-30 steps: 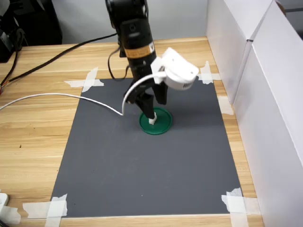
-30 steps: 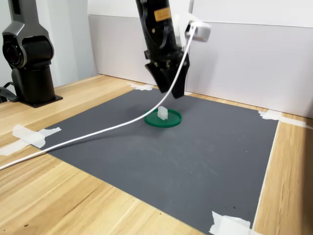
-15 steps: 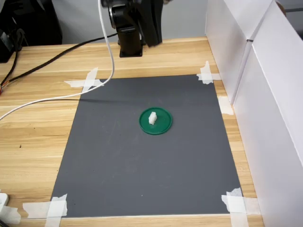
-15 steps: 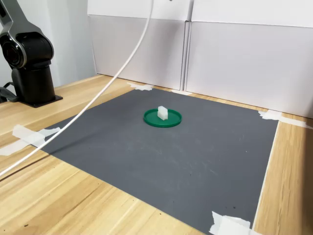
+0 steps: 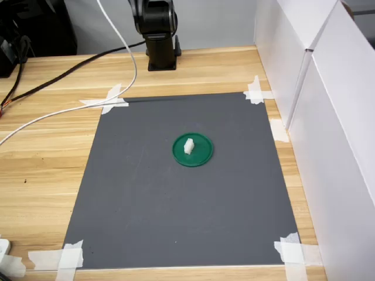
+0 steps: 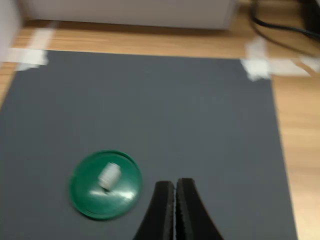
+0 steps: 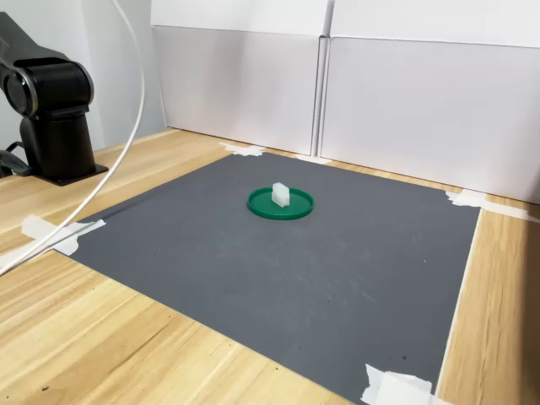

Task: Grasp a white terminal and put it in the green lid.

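The white terminal stands inside the green lid near the middle of the dark grey mat. My gripper shows only in the wrist view, high above the mat, its two black fingers pressed together with nothing between them. It hangs well apart from the lid and the terminal. In both exterior views the gripper is out of frame; only the arm's black base shows.
The dark grey mat is taped at its corners to a wooden table. White walls border the table. A white cable trails across the wood; black cables lie near the base.
The arm has lifted away from the lid and out of both exterior views, leaving the terminal standing in the lid. The white cable has swung toward the base.
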Available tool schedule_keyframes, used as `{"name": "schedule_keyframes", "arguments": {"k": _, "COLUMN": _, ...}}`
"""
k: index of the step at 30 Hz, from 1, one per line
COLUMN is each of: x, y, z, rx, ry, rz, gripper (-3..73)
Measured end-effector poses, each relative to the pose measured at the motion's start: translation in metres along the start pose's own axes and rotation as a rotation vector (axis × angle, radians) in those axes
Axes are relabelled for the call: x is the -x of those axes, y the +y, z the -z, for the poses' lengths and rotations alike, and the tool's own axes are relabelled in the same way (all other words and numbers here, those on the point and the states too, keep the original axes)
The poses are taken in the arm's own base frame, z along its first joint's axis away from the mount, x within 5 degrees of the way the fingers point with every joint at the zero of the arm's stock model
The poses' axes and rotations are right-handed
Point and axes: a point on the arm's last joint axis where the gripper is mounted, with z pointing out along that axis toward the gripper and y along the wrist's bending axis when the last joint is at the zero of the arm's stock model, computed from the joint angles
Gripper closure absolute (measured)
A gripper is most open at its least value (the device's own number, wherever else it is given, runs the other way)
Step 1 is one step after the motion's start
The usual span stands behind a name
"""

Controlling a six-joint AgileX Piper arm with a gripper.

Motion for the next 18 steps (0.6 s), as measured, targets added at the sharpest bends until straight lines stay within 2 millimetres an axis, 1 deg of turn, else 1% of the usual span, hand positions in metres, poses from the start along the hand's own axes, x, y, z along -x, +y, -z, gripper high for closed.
{"name": "schedule_keyframes", "arguments": {"k": 4, "x": -0.033, "y": -0.001, "z": 0.005, "rx": -0.050, "ry": 0.010, "rz": -0.022, "gripper": 71.1}}
{"name": "schedule_keyframes", "arguments": {"k": 9, "x": -0.074, "y": 0.003, "z": 0.006, "rx": -0.053, "ry": 0.026, "rz": -0.026, "gripper": 71.1}}
{"name": "schedule_keyframes", "arguments": {"k": 11, "x": -0.087, "y": 0.004, "z": 0.005, "rx": -0.053, "ry": 0.035, "rz": -0.026, "gripper": 71.1}}
{"name": "schedule_keyframes", "arguments": {"k": 15, "x": -0.104, "y": 0.006, "z": 0.004, "rx": -0.054, "ry": 0.033, "rz": -0.028, "gripper": 71.1}}
{"name": "schedule_keyframes", "arguments": {"k": 18, "x": -0.108, "y": 0.006, "z": 0.005, "rx": -0.057, "ry": 0.008, "rz": -0.028, "gripper": 71.1}}
